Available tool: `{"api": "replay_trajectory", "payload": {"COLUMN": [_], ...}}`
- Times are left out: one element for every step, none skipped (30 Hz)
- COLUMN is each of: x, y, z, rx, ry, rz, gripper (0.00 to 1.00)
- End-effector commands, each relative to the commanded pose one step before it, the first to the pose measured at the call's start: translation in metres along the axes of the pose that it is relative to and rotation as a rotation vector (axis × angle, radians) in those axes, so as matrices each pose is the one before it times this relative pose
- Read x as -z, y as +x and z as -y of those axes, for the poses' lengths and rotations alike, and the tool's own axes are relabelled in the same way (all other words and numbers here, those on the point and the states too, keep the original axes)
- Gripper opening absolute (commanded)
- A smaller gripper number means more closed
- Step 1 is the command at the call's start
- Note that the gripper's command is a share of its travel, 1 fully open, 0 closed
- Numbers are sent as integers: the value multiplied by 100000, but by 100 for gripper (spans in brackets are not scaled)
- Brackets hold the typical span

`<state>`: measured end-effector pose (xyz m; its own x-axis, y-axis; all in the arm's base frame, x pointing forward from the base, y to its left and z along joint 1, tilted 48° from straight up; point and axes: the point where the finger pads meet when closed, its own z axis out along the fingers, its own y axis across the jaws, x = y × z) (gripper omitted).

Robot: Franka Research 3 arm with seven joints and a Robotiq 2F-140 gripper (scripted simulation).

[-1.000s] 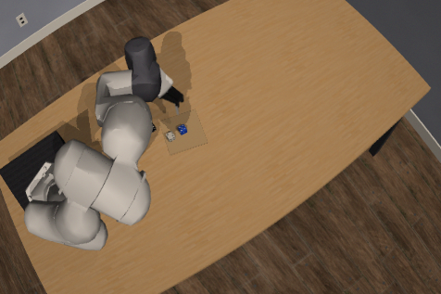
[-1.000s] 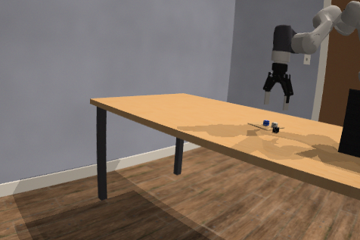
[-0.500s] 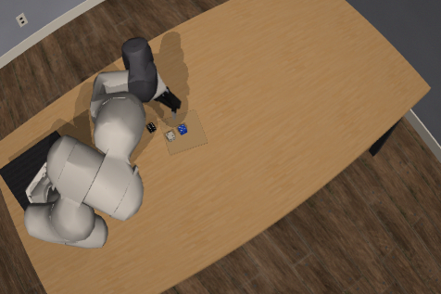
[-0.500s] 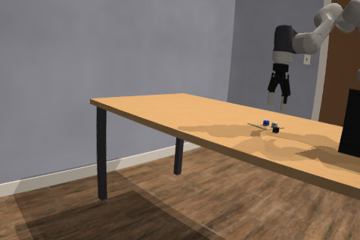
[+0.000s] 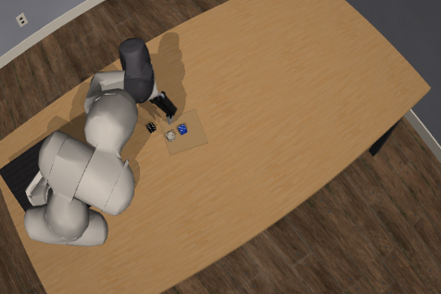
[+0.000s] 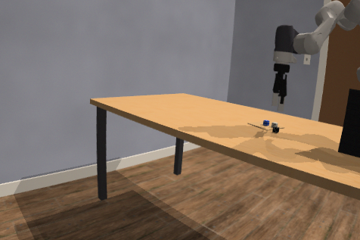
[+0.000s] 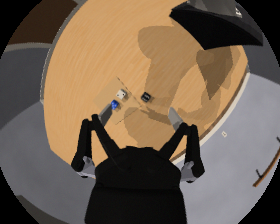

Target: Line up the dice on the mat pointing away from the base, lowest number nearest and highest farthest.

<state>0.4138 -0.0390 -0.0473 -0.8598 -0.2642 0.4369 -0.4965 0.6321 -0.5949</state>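
Note:
A black die (image 5: pixel 151 127) (image 6: pixel 276 129) (image 7: pixel 146 97) with white pips sits on the bare table just outside the mat (image 5: pixel 195 135) (image 7: pixel 104 95), on the robot's side. A white die (image 5: pixel 170 135) (image 6: pixel 274 124) (image 7: pixel 121 93) lies on the mat near its robot-side edge. A blue die (image 5: pixel 182 129) (image 6: pixel 266 123) (image 7: pixel 115 104) lies on the mat, farther from the robot and apart from the white one. Pip counts are too small to read surely. My gripper (image 5: pixel 170 118) (image 6: pixel 277 106) (image 7: pixel 140 110) is open and empty, high above the table and dice.
The arm's links (image 5: pixel 88 171) reach over the table (image 5: pixel 278 78) from the lower left in the top view. A black panel (image 6: pixel 349 122) (image 7: pixel 216 27) stands at the robot's end. Shadows of the arm fall around the black die.

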Motion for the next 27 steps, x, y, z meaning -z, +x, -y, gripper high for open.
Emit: {"api": "replay_trajectory", "payload": {"x": [-94, -9, -9, -2, -15, 0, 0, -22, -11, -10, -9, -3, -14, -9, -4, -14, -9, -10, -9, -10, -3, -10, 0, 0, -6, -3, -1], "y": [5, 32, 33, 7, 58, 0, 0, 88, 44, 41, 40, 14, 63, 43, 18, 65, 42, 46, 41, 51, 17, 49, 0, 0, 31, 17, 7], "z": [-458, -47, -46, -9, -76, 0, 0, -108, -50, -43, -41, -13, -61, -39, -16, -56, -34, -36, -31, -36, -12, -33, 0, 0, -20, -11, -4], "rx": [-17440, -1760, -1759, -365, -2964, 0, 0, -4333, -2084, -1867, -1800, -600, -2782, -1838, -776, -2712, -1739, -1878, -1658, -2006, -669, -1890, 0, 0, -1206, -651, -251], "ry": [228, 8, 8, 2, 14, 0, 0, 21, 10, 9, 9, 3, 14, 9, 4, 14, 9, 10, 9, 11, 4, 10, 0, 0, 7, 4, 1], "rz": [962, -1, -1, 0, -1, 0, 0, -1, 0, 0, 0, 0, 1, 1, 1, 2, 2, 2, 2, 3, 1, 3, 0, 0, 2, 1, 0], "gripper": [100, 100, 100, 100, 100, 100, 100, 100, 100, 100, 100, 100, 100, 100, 100, 100, 100, 100, 100, 100, 100, 100, 100, 100, 100, 100, 100]}}
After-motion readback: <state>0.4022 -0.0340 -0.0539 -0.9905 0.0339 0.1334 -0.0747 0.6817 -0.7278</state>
